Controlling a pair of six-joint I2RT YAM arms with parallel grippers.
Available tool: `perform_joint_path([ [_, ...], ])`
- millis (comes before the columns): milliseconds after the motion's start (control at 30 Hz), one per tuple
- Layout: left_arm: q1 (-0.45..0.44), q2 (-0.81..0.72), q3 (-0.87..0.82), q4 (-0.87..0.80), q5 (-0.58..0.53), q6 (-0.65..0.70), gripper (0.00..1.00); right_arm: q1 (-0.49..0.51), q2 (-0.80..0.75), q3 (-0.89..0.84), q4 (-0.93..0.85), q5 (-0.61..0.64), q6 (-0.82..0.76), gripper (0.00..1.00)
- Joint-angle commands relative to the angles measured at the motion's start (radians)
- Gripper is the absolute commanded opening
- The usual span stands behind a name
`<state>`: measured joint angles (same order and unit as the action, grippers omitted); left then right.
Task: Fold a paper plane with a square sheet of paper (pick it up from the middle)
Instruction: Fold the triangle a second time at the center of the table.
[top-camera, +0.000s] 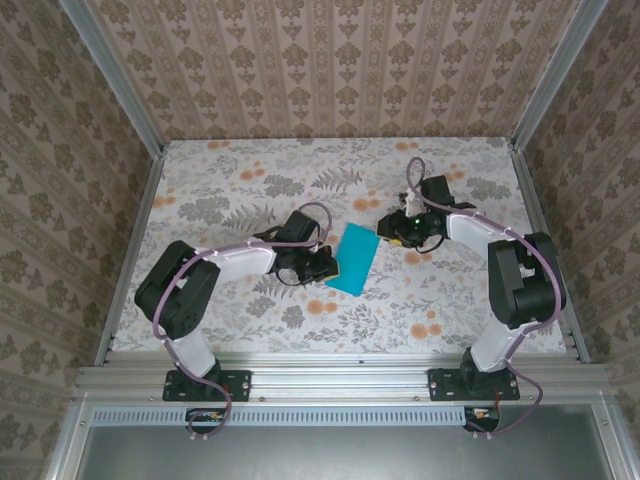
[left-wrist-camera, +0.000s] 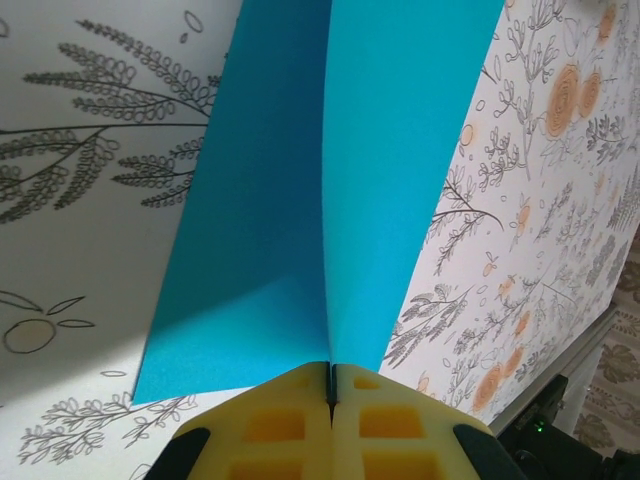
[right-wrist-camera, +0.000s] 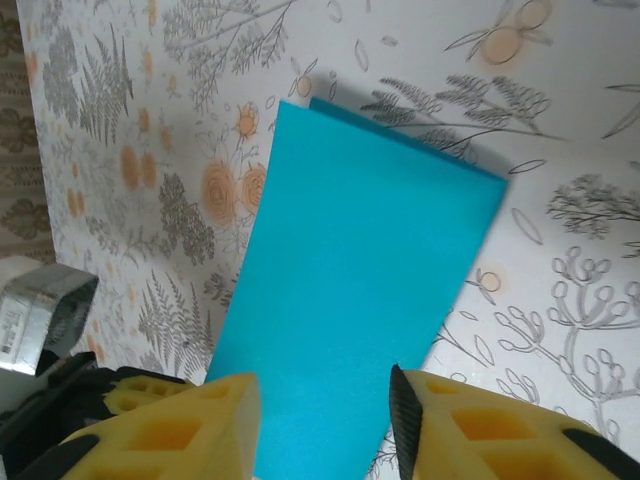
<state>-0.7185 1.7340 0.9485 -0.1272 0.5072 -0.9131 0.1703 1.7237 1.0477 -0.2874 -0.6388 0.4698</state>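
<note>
Teal paper (left-wrist-camera: 300, 200) is pinched by left end effector (left-wrist-camera: 331, 385); right end effector (right-wrist-camera: 325, 420) gapes partway, empty.

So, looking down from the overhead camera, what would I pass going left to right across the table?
The left arm → left gripper → folded teal paper, pinched at its left edge by that gripper → right gripper → right arm.

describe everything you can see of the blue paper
The paper is plain teal, thin and matte, folded in half into a long rectangle, its layers slightly offset at one end. The shut left gripper pinches one long edge, the two layers spreading from the pinch in a V. One end lies between the right gripper's open fingers; contact is unclear.
</note>
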Motion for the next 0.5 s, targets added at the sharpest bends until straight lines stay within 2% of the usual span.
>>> perform_joint_path([
  [0,-0.009,0.03,0.038,-0.007,-0.004,-0.018,0.02,0.049,0.044,-0.006,0.027,-0.01,0.016,0.35],
  [167,-0.015,0.038,0.057,-0.021,-0.005,-0.012,0.03,0.071,0.126,0.032,0.043,0.025,0.013,0.25],
  [467,-0.023,0.072,0.108,-0.04,0.005,-0.001,0.03,0.092,0.219,0.094,-0.024,0.099,-0.042,0.16],
])
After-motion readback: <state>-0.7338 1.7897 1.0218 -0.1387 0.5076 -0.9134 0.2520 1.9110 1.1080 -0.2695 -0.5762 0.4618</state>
